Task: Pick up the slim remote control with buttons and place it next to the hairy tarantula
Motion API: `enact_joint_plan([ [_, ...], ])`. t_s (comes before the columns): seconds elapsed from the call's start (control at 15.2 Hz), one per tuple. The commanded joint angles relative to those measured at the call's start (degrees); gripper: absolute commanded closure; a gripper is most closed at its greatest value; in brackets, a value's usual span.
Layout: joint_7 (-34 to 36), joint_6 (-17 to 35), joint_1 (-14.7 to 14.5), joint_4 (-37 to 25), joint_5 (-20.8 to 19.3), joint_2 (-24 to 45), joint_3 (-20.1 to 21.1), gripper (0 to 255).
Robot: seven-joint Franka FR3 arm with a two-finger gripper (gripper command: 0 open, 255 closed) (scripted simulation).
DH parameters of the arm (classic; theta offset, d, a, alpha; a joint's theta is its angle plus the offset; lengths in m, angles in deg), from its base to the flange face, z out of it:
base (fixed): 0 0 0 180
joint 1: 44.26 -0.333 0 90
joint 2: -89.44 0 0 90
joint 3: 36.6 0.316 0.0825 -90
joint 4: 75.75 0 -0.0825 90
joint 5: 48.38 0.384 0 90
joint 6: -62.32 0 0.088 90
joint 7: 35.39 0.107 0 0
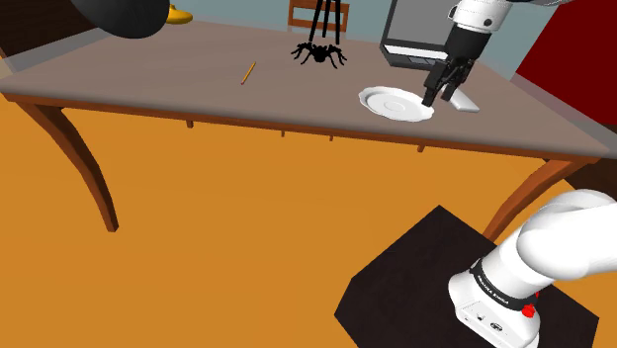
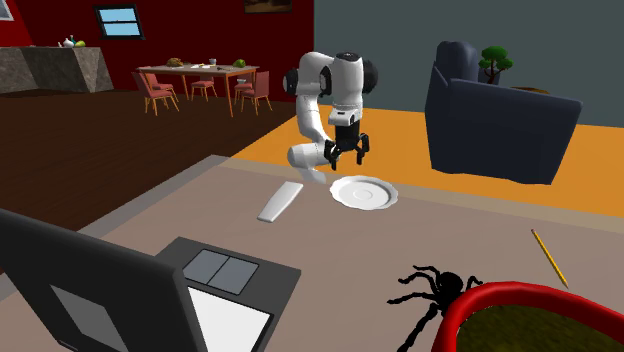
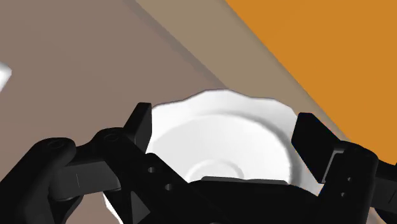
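The slim remote (image 1: 465,101) is drawn as a plain white slab lying flat on the brown table (image 1: 148,79), just beside a white scalloped plate (image 1: 396,103). From the second exterior view the remote (image 2: 280,201) lies left of the plate (image 2: 363,192). The black hairy tarantula (image 1: 318,52) sits farther along the table, and appears large (image 2: 435,290) near a red bowl. My gripper (image 1: 442,94) hangs a little above the table between plate and remote, open and holding nothing. In the wrist view the fingers stand wide apart (image 3: 226,130) over the plate (image 3: 222,137).
An open dark laptop (image 1: 415,40) stands behind the remote. A yellow pencil (image 1: 248,72) lies left of the tarantula. A red-rimmed bowl (image 2: 540,320) sits by the tarantula. A wooden chair (image 1: 316,15) stands behind the table, and a dark armchair (image 2: 495,110) on the orange floor.
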Motion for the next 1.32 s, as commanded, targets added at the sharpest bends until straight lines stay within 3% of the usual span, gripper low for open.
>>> enact_joint_plan([
  [0.0, 1.47, 0.75, 1.81, -2.29, -0.93, 3.11, -1.10, 0],
  [1.12, 14.06, 3.90, 14.50, -18.76, -5.62, 22.84, -11.10, 0],
  [1.25, 14.21, 4.68, 14.63, -18.09, -5.67, 22.94, -11.25, 0],
])
